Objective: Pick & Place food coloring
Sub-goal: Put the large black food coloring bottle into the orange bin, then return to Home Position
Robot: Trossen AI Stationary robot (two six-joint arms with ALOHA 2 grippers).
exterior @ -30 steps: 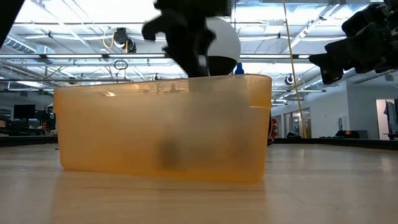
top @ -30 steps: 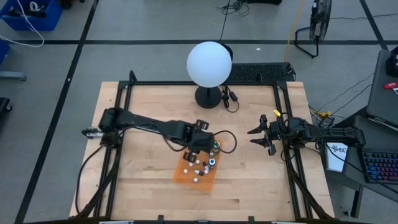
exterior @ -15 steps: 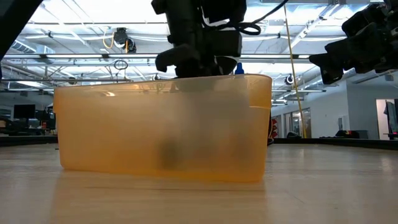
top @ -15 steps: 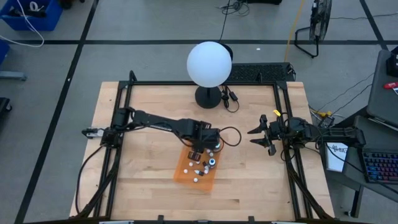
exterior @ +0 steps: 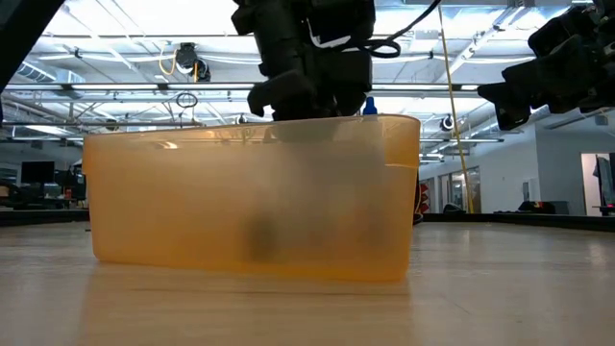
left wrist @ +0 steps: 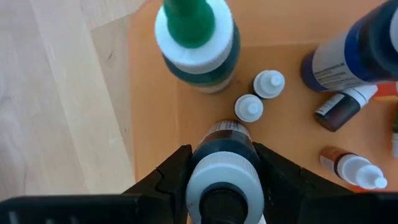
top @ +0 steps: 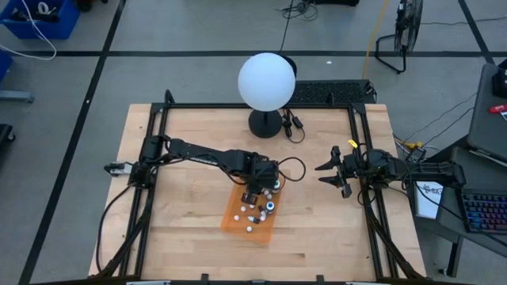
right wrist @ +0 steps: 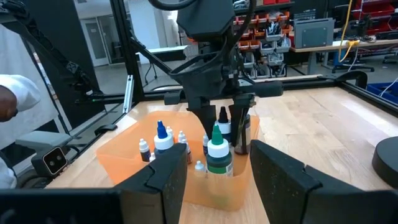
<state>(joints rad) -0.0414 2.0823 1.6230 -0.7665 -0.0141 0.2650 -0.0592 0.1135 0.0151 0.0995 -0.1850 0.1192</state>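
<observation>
High view: left gripper (top: 256, 192) lowered over the last second over far end of orange bin (top: 235, 225), little motion in last half second; probably settling to release. Left wrist view: jaws clamped either side of dark bottle (left wrist: 222, 163), white cap up, above bin floor beside green-top bottle (left wrist: 196, 38). Right gripper (top: 329, 172) parked well right, jaws spread, empty

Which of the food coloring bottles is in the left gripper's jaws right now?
The dark bottle with the white collar and black tip, clamped between the left gripper's jaws over the orange bin. The green-topped bottle and blue bottle stand free.
</observation>
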